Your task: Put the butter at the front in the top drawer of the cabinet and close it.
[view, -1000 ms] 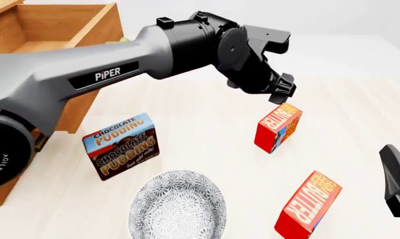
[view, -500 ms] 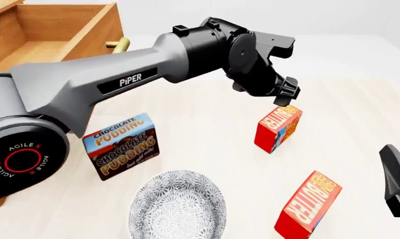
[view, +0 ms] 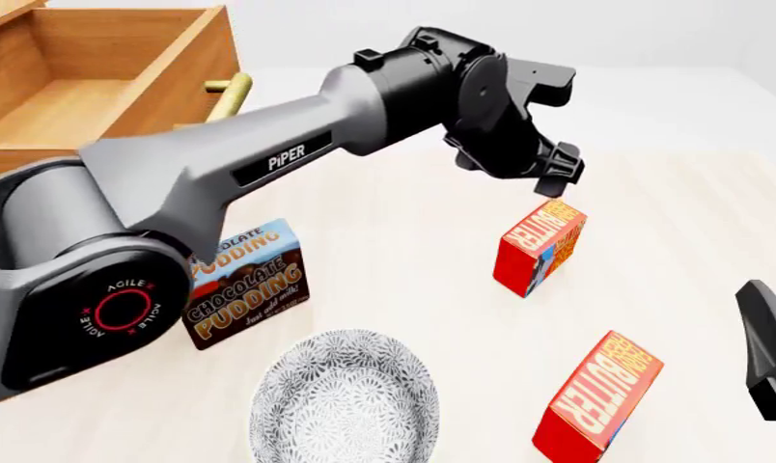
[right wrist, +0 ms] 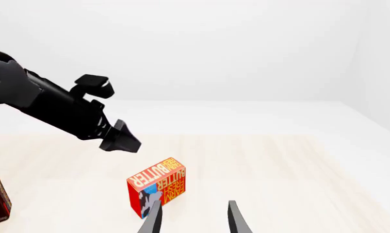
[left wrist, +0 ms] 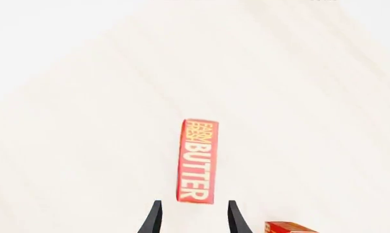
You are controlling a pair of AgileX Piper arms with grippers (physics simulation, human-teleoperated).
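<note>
While left fingers (view: 558,172) spread above butter (view: 540,248), top drawer (view: 98,82) open

butter (left wrist: 198,161) ahead of parted claw (left wrist: 193,218)

Left hand (view: 558,177) open, angled downward; right hand (right wrist: 191,218) open.
</note>
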